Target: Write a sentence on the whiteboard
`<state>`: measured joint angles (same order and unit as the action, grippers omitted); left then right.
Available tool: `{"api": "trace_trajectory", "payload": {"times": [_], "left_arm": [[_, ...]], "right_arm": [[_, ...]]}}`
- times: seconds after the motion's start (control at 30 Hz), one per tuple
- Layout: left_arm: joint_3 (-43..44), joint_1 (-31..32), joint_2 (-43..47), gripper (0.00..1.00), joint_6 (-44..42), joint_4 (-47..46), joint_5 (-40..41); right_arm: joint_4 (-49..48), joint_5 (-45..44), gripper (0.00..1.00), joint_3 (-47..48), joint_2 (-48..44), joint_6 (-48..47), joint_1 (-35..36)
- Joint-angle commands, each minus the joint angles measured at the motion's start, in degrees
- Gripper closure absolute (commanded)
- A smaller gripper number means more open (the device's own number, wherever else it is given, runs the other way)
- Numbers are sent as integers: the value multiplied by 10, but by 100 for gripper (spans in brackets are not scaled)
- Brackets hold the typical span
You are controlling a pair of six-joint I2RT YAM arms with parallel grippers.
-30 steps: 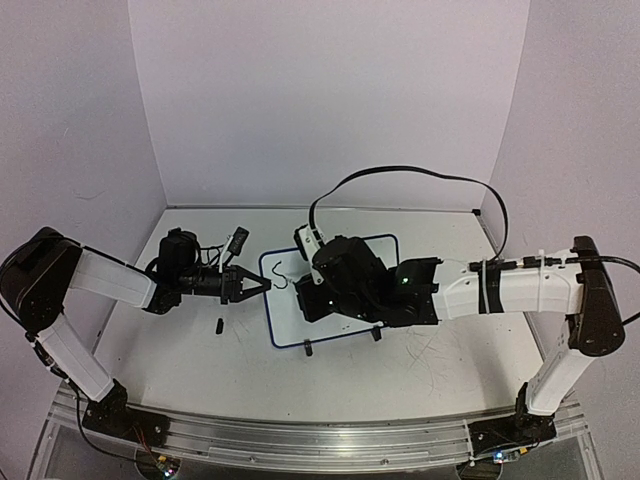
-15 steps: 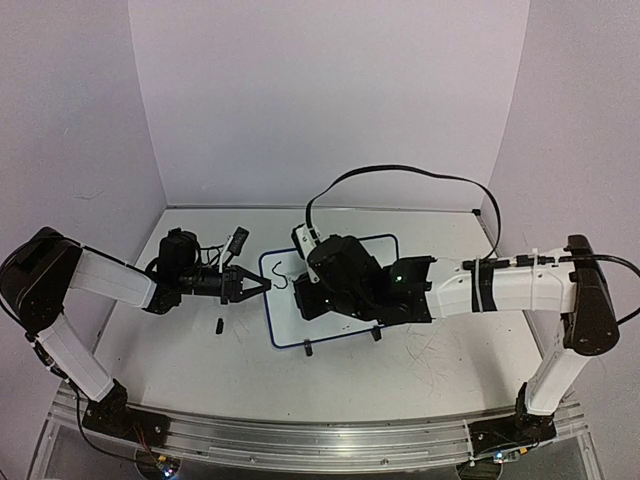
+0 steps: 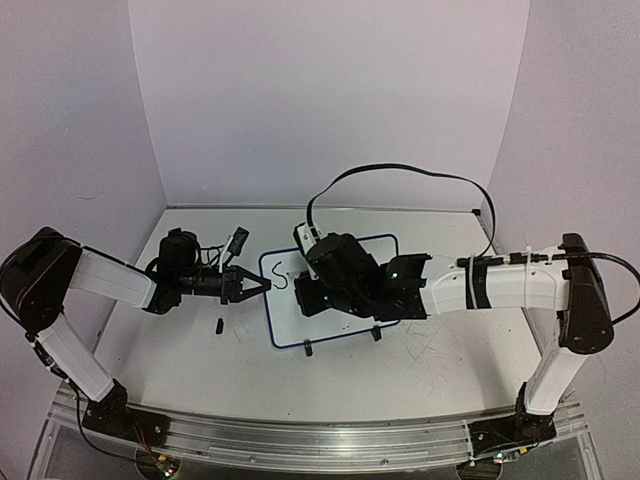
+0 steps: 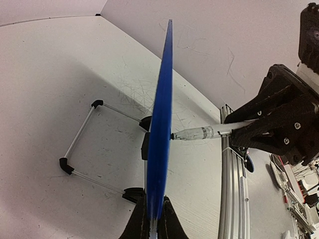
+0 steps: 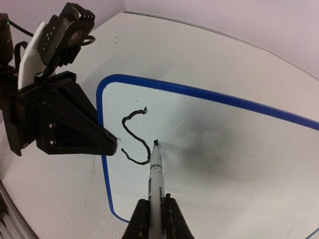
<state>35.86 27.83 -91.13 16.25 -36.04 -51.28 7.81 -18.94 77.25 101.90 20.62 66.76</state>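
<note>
Top external view: since a second ago the right arm has been drifting slightly to the left and toward the far side over the whiteboard [image 3: 300, 325], while the left arm is staying where it was. The board is sitting in the middle of the tabletop [image 3: 180, 370], propped on thin wire legs with black feet. The left pincer [image 3: 262, 284] is pinching its blue left rim, fingers pressed together on the edge, as the left wrist view is showing from the side [image 4: 152, 219]. The right pincer [image 5: 153, 209] is squeezing a marker [image 5: 155, 169], whose tip is meeting the white surface just right of the writing. The sentence [image 5: 124, 123] is amounting so far to one black, wobbly S near the board's left edge, unchanged from the earlier frame. The rest of the white surface is showing only a faint grey smudge beside the marker tip.
</note>
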Motion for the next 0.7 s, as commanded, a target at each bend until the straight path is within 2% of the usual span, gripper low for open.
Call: {"api": "trace_trajectory", "payload": {"times": [0.0, 0.67], "left_arm": [[6, -1, 7, 100, -9, -12, -1], [10, -1, -2, 100, -10, -11, -2]], "right_arm": [[0, -13, 100, 23, 7, 5, -4], [21, -6, 100, -1, -4, 35, -4]]}}
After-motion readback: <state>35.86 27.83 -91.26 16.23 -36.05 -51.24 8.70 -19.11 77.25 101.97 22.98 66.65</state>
